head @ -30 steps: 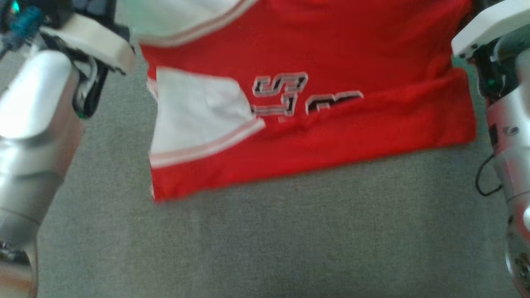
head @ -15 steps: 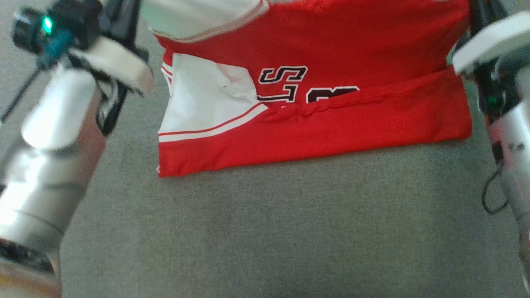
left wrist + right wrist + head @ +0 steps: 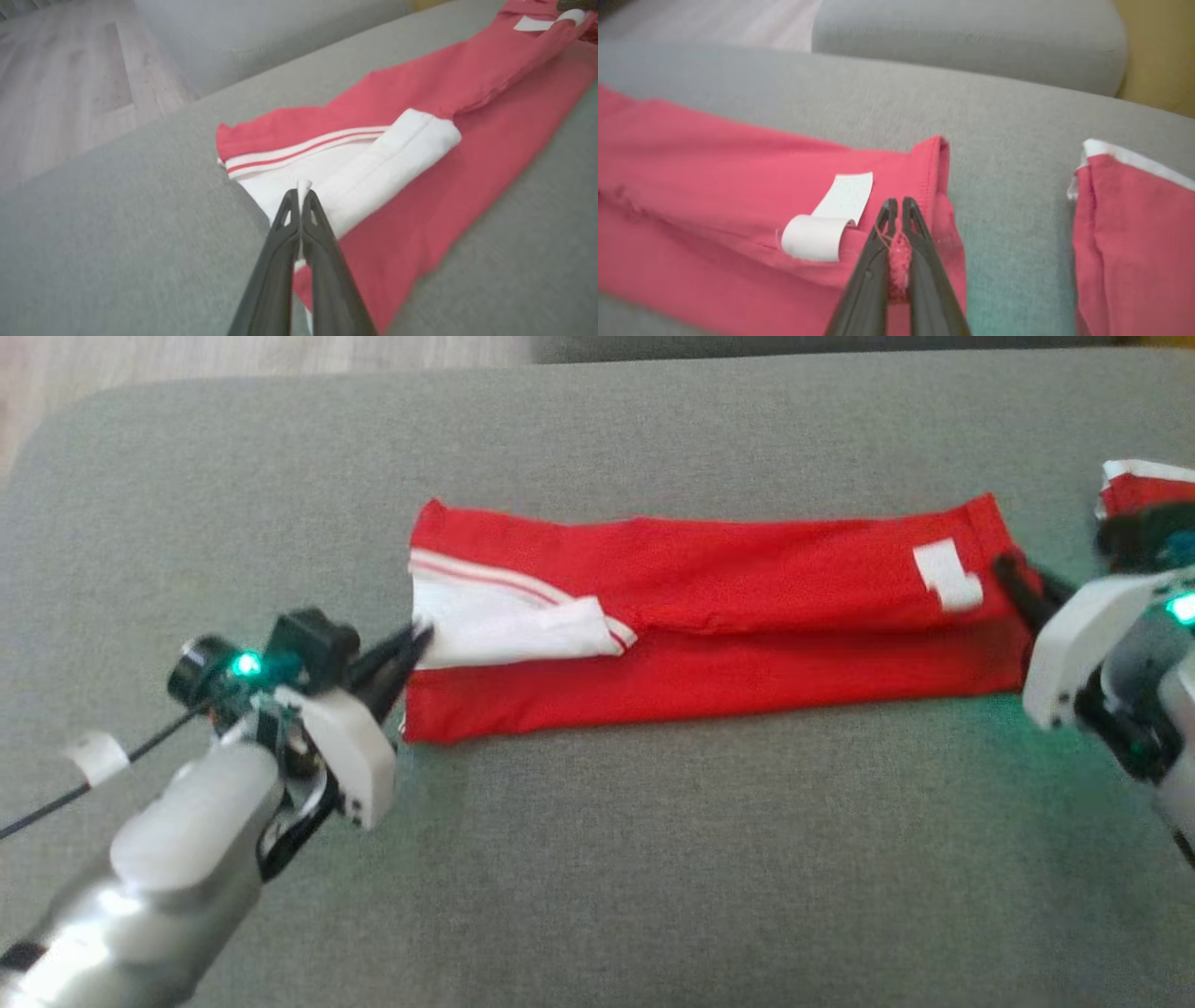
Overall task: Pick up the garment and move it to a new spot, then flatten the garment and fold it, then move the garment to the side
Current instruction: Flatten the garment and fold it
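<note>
The red garment (image 3: pixel 747 607) lies folded into a long narrow strip on the grey cushion (image 3: pixel 653 859). Its white sleeve (image 3: pixel 509 621) with red stripes rests on top at the left end. My left gripper (image 3: pixel 420 639) is shut on the sleeve's edge, and white cloth shows between its fingertips in the left wrist view (image 3: pixel 301 198). At the strip's right end, my right gripper (image 3: pixel 1004 565) is shut on a pinch of red fabric (image 3: pixel 899 252), just beside a white label (image 3: pixel 831 214).
Another red piece with a white edge (image 3: pixel 1144 490) lies at the far right, close behind my right wrist. The cushion's rounded left edge meets wooden floor (image 3: pixel 187 355). A second grey cushion (image 3: pixel 971 42) stands behind.
The garment, held up wide with its lettering showing, now lies folded over as a narrow strip. Both grippers have come down to the cushion with it. The head view has also shifted.
</note>
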Motion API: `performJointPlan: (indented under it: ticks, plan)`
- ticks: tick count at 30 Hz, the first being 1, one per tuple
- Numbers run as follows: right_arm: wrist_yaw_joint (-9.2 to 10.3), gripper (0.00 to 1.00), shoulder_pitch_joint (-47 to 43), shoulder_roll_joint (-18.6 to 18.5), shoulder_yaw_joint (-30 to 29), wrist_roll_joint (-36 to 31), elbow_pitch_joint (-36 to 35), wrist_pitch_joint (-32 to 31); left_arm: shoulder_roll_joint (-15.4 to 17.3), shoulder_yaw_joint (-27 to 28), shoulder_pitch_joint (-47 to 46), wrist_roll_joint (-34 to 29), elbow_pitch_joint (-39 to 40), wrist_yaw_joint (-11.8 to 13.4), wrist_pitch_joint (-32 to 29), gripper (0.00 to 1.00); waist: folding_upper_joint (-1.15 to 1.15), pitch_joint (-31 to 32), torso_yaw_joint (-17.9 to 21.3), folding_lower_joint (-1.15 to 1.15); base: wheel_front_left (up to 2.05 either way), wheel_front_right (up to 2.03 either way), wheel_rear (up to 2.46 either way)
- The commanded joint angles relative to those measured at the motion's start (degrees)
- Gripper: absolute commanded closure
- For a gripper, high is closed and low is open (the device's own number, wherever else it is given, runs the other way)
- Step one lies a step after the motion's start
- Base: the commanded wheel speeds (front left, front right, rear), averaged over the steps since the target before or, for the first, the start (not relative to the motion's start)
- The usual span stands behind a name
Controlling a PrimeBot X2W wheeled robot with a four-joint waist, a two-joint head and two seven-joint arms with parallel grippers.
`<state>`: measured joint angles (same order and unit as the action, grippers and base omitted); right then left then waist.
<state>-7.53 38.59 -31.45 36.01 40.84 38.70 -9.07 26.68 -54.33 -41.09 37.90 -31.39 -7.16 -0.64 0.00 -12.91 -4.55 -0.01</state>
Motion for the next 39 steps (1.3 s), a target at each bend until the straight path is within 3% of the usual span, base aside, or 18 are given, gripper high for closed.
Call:
performJointPlan:
  ticks: [1, 4, 9, 18, 19, 20, 21, 24, 31, 35, 39]
  plan:
    - [0.04, 1.0, -0.33, -3.34, 2.35, -0.37, -2.24, -1.4, 3.48, 1.61, -1.7, 0.9, 2.51, -0.26, -1.29, 1.0, 0.0, 0.24, -0.14, 0.01, 0.0, 0.0, 0.0]
    - [0.04, 1.0, -0.6, -6.38, 5.47, 0.9, -3.8, -4.05, 5.19, 0.83, -0.58, 2.49, 5.85, -0.28, -4.17, 1.0, 0.0, 0.36, -0.14, 0.01, 0.0, 0.0, 0.0]
    - [0.04, 1.0, -0.35, -8.14, 7.59, 2.7, -5.0, -5.72, 6.68, 0.11, 0.17, 3.6, 8.88, -0.23, -7.59, 1.0, 0.0, 0.38, 0.04, 0.01, 0.0, 0.0, 0.0]
    - [0.04, 1.0, 1.12, -7.42, 9.76, 5.06, -5.06, -6.21, 7.03, -0.75, 0.4, 2.36, 10.81, 2.18, -8.8, 1.0, 0.0, -0.73, 0.77, 0.01, 0.0, 0.0, 0.0]
    - [0.04, 0.44, 1.37, -7.31, 9.7, 5.24, -4.91, -6.05, 6.87, -0.9, 0.39, 2.19, 10.63, 2.3, -8.74, 1.0, 0.0, -0.8, 0.85, 0.01, 0.0, 0.0, 0.0]
    - [0.04, 0.0, 1.54, -7.15, 9.36, 5.59, -4.47, -5.91, 6.69, -1.02, 0.34, 1.96, 10.45, 2.49, -8.6, 0.71, 0.0, -0.84, 0.93, 0.01, 0.0, 0.0, 0.0]
    - [0.04, 0.0, 1.69, -6.83, 8.83, 6.95, -4.02, -6.2, 6.11, -0.87, 0.21, 1.53, 10.08, 3.31, -7.6, 0.0, 0.0, -0.73, 1.0, 0.01, 0.0, 0.0, 0.0]
    - [0.04, 0.0, 2.41, -6.33, 6.21, 9.04, -4.22, -3.69, 5.11, 0.07, 0.12, 1.64, 9.52, 4.61, -5.47, 0.0, 0.0, 0.05, 1.11, 0.01, 0.0, 0.0, 0.0]
    - [0.04, 0.0, 3.51, -2.65, -3.25, 12.71, -5.43, 9.31, 0.86, 7.78, 0.2, 4.23, 9.99, 11.73, 6.59, 0.0, 0.0, 3.27, 1.09, 0.01, 0.0, 0.0, 0.0]
    - [0.04, 0.0, 2.14, 1.77, -7.63, 10.97, -6.04, 17.48, -1.69, 12.99, 2.13, 6.19, 10.95, 15.65, 13.64, 0.0, 0.0, 5.27, 1.15, 0.01, 0.0, 0.0, 0.0]
    - [0.04, 0.0, -0.82, 7.75, -12.88, 7.43, -6.42, 22.58, -4.0, 17.73, 6.05, 6.18, 13.23, 18.64, 15.47, 0.0, 0.0, 6.78, 1.02, 0.01, 0.0, 0.0, 0.0]
